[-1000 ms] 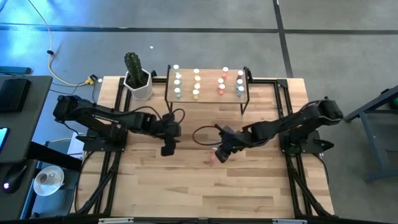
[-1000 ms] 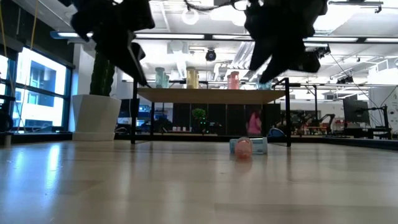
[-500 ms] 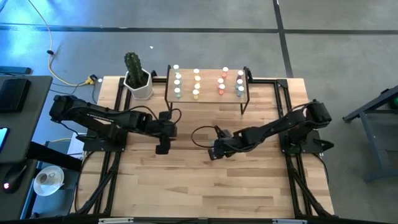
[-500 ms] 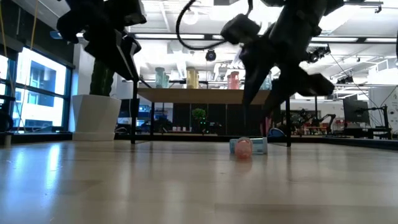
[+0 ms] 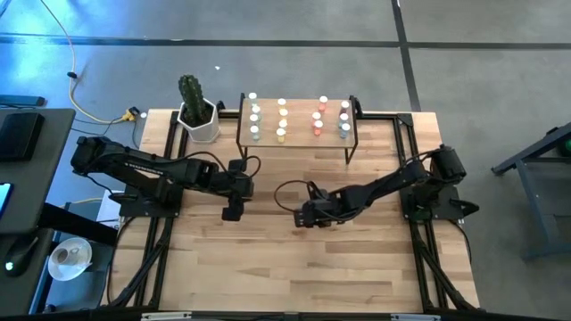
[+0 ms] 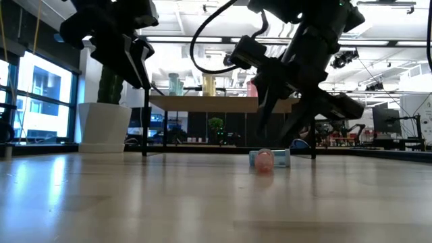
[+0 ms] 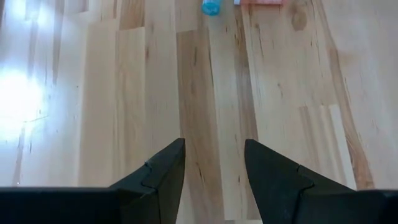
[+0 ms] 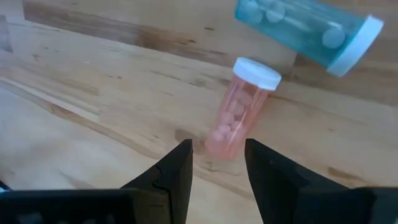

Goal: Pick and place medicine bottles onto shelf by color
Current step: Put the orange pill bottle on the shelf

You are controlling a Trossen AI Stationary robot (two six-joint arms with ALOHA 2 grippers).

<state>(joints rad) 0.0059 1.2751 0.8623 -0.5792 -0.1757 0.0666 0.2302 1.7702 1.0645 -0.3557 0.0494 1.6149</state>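
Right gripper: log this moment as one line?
right gripper: open, empty, over lying pink pill bottle | teal bottle: lying beside | left gripper: open, waiting

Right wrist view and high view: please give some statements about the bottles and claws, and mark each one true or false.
1. The pink bottle lies on its side on the table. True.
2. The right claw grips the pink bottle. False: its fingers stand open, the bottle just ahead of them, not held.
3. A teal bottle lies near the pink one. True.
4. The shelf holds no bottles. False: several stand on it in rows.
5. The left claw holds a bottle. False: it is open and empty.
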